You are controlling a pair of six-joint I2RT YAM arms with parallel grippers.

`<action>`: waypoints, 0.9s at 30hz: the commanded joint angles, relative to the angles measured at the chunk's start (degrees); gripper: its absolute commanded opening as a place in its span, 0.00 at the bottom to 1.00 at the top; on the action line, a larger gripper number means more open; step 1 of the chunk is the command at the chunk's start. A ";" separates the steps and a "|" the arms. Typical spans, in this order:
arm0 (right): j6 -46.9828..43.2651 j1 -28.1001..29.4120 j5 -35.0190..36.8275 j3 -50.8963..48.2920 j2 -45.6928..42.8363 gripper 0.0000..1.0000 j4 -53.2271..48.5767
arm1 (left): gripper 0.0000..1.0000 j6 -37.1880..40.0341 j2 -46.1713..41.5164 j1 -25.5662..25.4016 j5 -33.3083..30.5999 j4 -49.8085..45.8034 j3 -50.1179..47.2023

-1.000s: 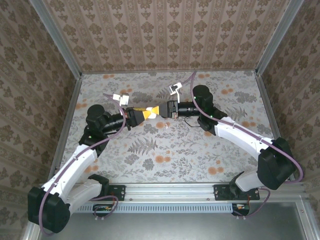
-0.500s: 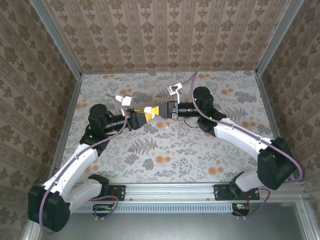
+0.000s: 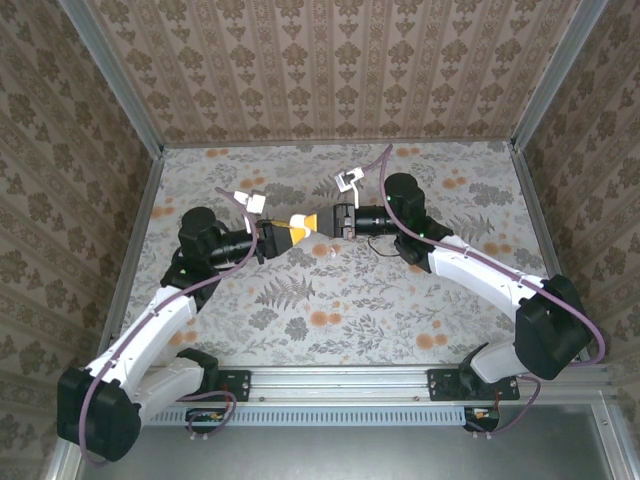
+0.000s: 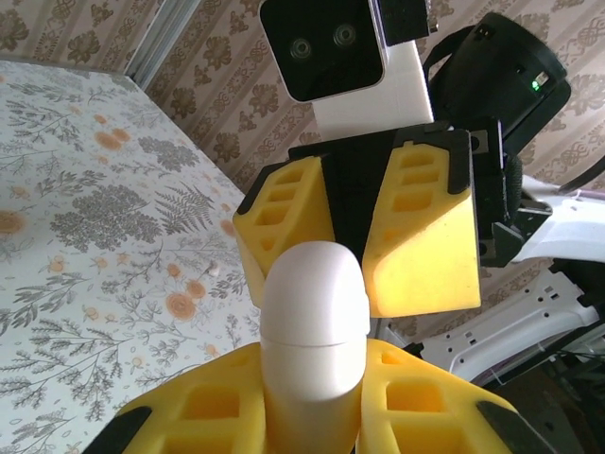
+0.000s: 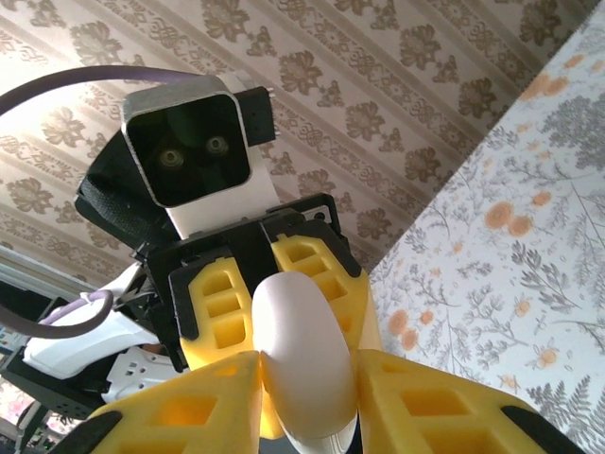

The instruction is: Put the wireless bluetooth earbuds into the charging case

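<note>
A white rounded charging case (image 4: pixel 314 303) with a lid seam hangs in mid-air between both grippers over the table's middle (image 3: pixel 299 220). My left gripper (image 4: pixel 312 374) is shut on its lower half, yellow fingers (image 4: pixel 198 407) hugging both sides. The right gripper (image 5: pixel 307 378) meets it head-on and is opening around the other end of the case (image 5: pixel 301 340). Each wrist view shows the other gripper's yellow fingers (image 4: pixel 425 227) behind the case. In the top view the left gripper (image 3: pixel 284 231) and right gripper (image 3: pixel 318 220) meet tip to tip. The earbuds are not clearly visible.
A tiny white speck (image 3: pixel 333 250) lies on the floral table (image 3: pixel 330 320) just below the grippers, too small to identify. Patterned walls with metal frame posts (image 3: pixel 140 110) enclose the table. Both arms reach inward from the near rail (image 3: pixel 340 382).
The left gripper let go briefly and has closed on the case again. Both grippers have stayed nearly in place, still meeting tip to tip.
</note>
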 commanded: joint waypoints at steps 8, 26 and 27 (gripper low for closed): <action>-3.99 -1.74 6.07 2.10 0.23 0.35 -11.75 | 0.00 8.99 -4.33 -0.41 3.42 1.28 -1.10; -6.72 -4.70 9.17 2.50 -1.97 0.41 -20.51 | 0.00 21.62 -11.51 -1.32 -5.16 -3.95 -5.87; -8.59 -4.75 11.35 3.36 -1.97 0.41 -24.32 | 0.00 22.20 -11.92 -1.30 -5.93 -4.77 -6.21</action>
